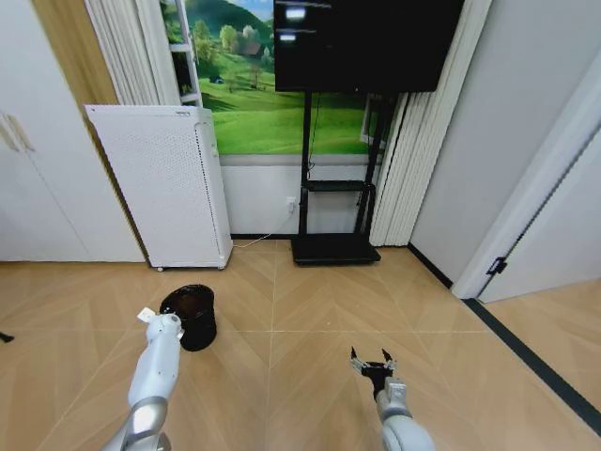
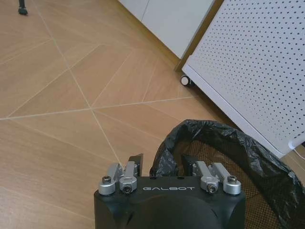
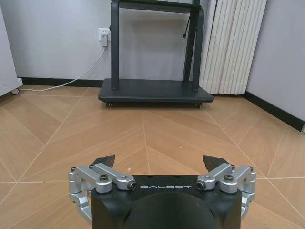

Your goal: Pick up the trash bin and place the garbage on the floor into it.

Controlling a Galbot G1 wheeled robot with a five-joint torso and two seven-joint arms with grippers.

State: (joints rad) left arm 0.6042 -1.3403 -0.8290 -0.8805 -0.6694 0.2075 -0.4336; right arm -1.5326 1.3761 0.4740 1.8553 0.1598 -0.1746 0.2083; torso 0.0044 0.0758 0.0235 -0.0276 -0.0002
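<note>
The trash bin (image 1: 192, 316), a small black round basket lined with a black bag, stands on the wooden floor to my front left. My left gripper (image 1: 171, 322) is at its near rim. In the left wrist view the left gripper (image 2: 162, 161) straddles the bin's rim (image 2: 209, 136), one finger outside and one inside, partly open around the bagged edge. My right gripper (image 1: 373, 361) hovers low over bare floor at the front right, and in the right wrist view it (image 3: 159, 162) is open with nothing between its fingers. The garbage is out of view.
A tall white perforated appliance (image 1: 164, 183) on casters stands just behind the bin. A black TV stand (image 1: 333, 246) with a screen sits at the back wall, a white cable (image 3: 62, 83) trailing to its left. White cabinets (image 1: 38, 169) line the left; a doorway is at the right.
</note>
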